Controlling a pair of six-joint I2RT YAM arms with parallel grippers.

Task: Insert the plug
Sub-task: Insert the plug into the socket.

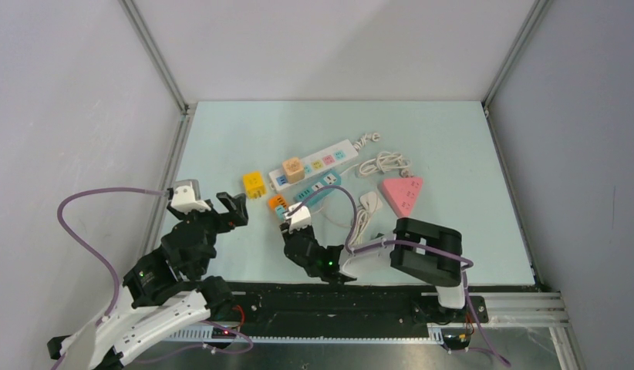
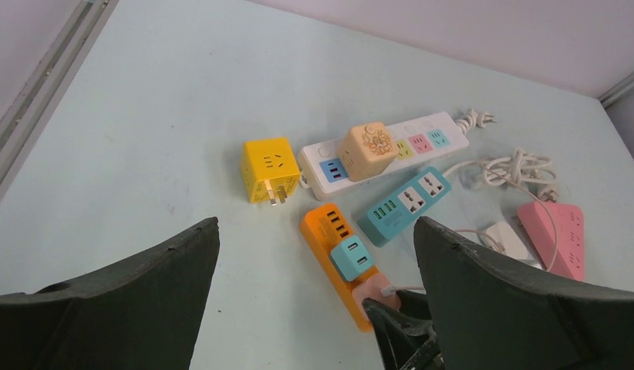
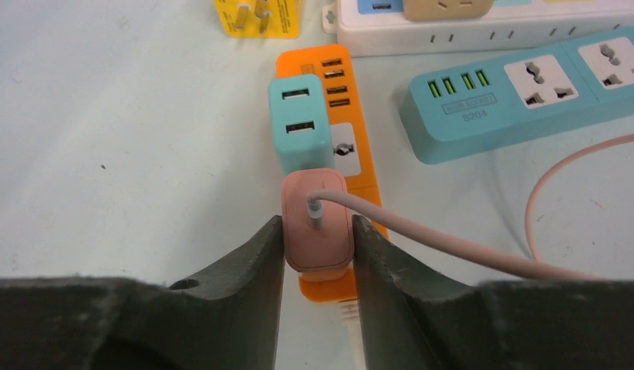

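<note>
From above, the left end effector [image 1: 224, 206] hangs over the surface [image 1: 453, 154], while the right end effector [image 1: 297, 219] sits at the orange power strip [image 1: 276, 204]. The left wrist view shows its fingers spread wide, holding nothing. In the right wrist view the fingers clamp the pink plug [image 3: 318, 223], which stands on that strip just beside a teal adapter [image 3: 298, 127].

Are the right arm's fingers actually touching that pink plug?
Touching. The right wrist view shows both fingers pressed against the sides of the pink plug, with no gap.
</note>
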